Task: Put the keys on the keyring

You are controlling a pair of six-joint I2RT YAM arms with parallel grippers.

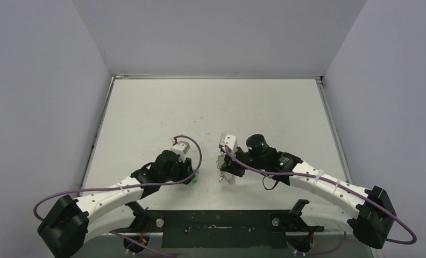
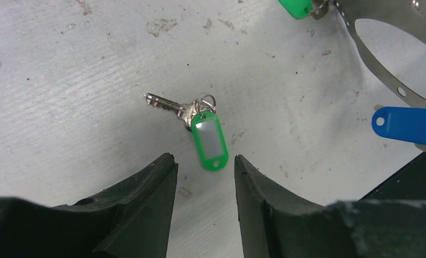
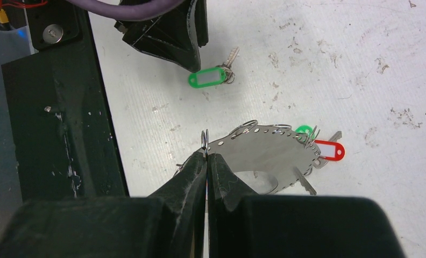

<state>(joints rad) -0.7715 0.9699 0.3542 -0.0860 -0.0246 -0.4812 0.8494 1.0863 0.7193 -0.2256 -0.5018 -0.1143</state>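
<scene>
A silver key with a green tag [image 2: 208, 137] lies flat on the white table, loose. My left gripper [image 2: 204, 161] stands open just short of the tag's end, touching nothing. The keyring [image 3: 264, 153], a silver sheet-metal hoop with wire loops on its rim, is lifted at one edge. My right gripper [image 3: 206, 155] is shut on that rim beside a wire loop. A red-tagged key [image 3: 329, 150] and a green tag [image 3: 304, 130] hang at the hoop's far side. A blue tag [image 2: 407, 124] shows beside the hoop [image 2: 377, 64]. From above, both grippers [image 1: 192, 174] [image 1: 224, 172] sit close together near the table's front.
The black base plate [image 3: 55, 107] runs along the near edge, close in front of both grippers. Purple cables [image 1: 197, 153] loop over the arms. The table's raised border [image 1: 100, 123] and grey walls close in the left, right and far sides.
</scene>
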